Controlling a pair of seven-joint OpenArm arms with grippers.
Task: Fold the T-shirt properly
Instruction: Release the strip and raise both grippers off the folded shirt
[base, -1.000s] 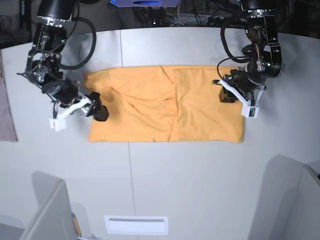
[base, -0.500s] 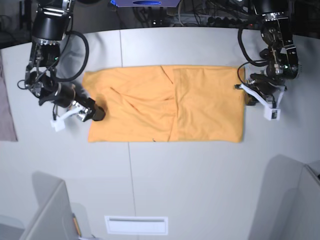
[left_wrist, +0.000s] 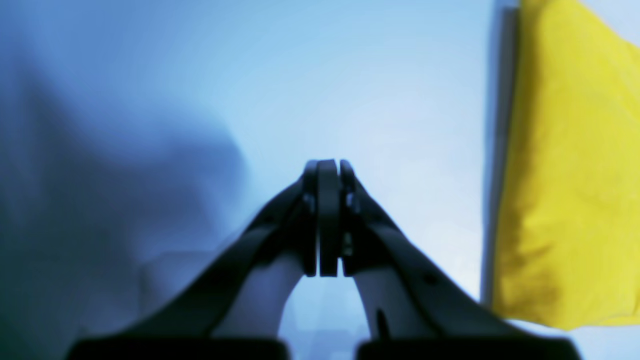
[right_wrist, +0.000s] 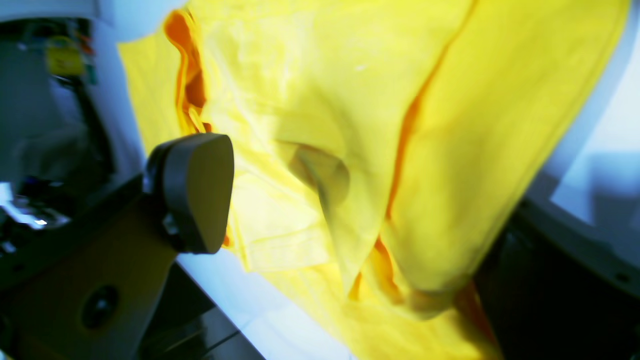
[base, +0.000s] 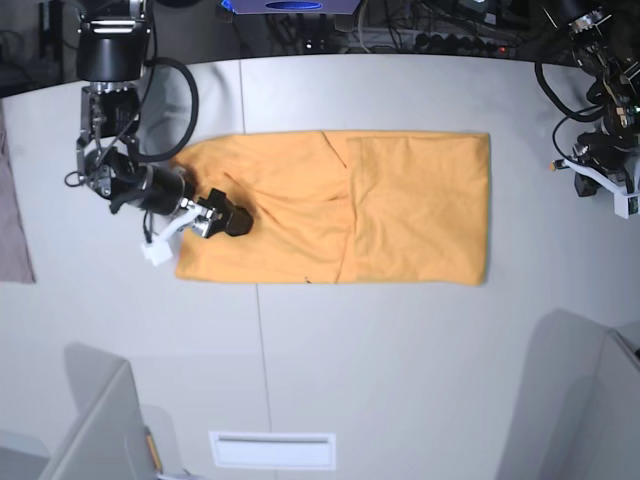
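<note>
Black plastic, my right gripper (right_wrist: 320, 170) stands spread over the left end of the large light-orange cotton T-shirt (base: 340, 205), lying flat mid-table. Closing here might pinch only the top layer, spoiling the fold. At three o'clock, my left gripper (left_wrist: 327, 167) is pressed together, empty, off the cloth.

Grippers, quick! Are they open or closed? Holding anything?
Left gripper: closed, holding nothing.
Right gripper: open over the T-shirt, not gripping it.
</note>
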